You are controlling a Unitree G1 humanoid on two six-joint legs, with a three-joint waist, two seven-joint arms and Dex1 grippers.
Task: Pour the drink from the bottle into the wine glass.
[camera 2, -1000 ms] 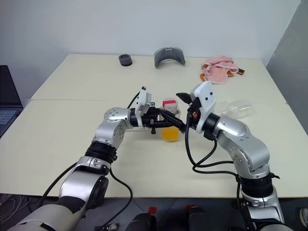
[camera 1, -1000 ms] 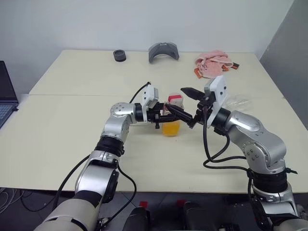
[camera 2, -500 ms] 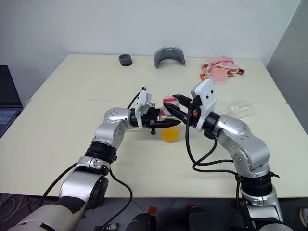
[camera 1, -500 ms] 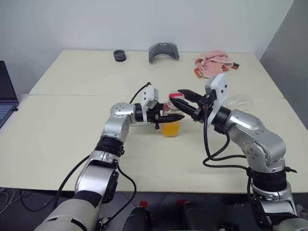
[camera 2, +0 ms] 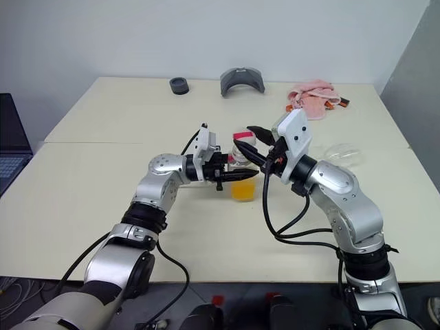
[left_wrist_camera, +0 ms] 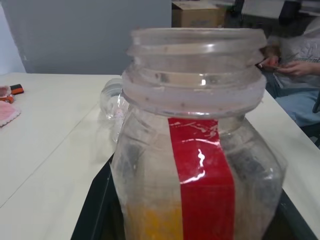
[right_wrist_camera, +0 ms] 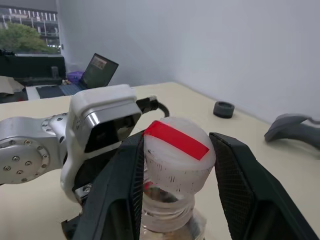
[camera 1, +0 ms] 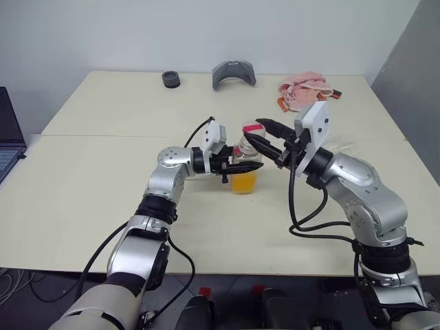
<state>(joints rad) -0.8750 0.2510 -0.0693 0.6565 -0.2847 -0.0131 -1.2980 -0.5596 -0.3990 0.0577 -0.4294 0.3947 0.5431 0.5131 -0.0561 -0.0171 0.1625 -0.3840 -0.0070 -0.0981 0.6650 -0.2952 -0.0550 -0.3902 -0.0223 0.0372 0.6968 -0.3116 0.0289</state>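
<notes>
Left wrist view: bottle (left_wrist_camera: pixel 200 165) mouth bare, no cap on the threads; red label strip down the near side, orange drink (left_wrist_camera: pixel 150 222) low in the body. A person (left_wrist_camera: pixel 300 55) seated in the background.

Head views: bottle upright near the middle of the table (camera 1: pixel 103 192), long axis vertical. Left gripper (camera 1: pixel 251 166) lying level, closed around the bottle's body from the robot's left. Right gripper (camera 1: pixel 252 130) just above the neck, pinching the cap (right_wrist_camera: pixel 176 150) between both fingers (right_wrist_camera: pixel 120 195); cap clear of the mouth, directly over it.

Wine glass (camera 1: pixel 340 146) to the robot's right of the bottle, well apart, beyond the right forearm. Seems to lie on its side, long axis roughly across the table; stem and foot hard to make out. Nearer to the right arm than to the left.

Judgement: opening done, pouring not yet begun. Probably needs the cap put down and the glass stood upright first. Right forearm and its black cable directly between bottle and glass, so a likely obstruction.

Around: dark round thing (camera 1: pixel 170 79) and grey curved piece (camera 1: pixel 234 73) at the far edge, pink cloth (camera 1: pixel 306 88) far right, laptop (camera 1: pixel 10 134) off the left edge. None in the way.
</notes>
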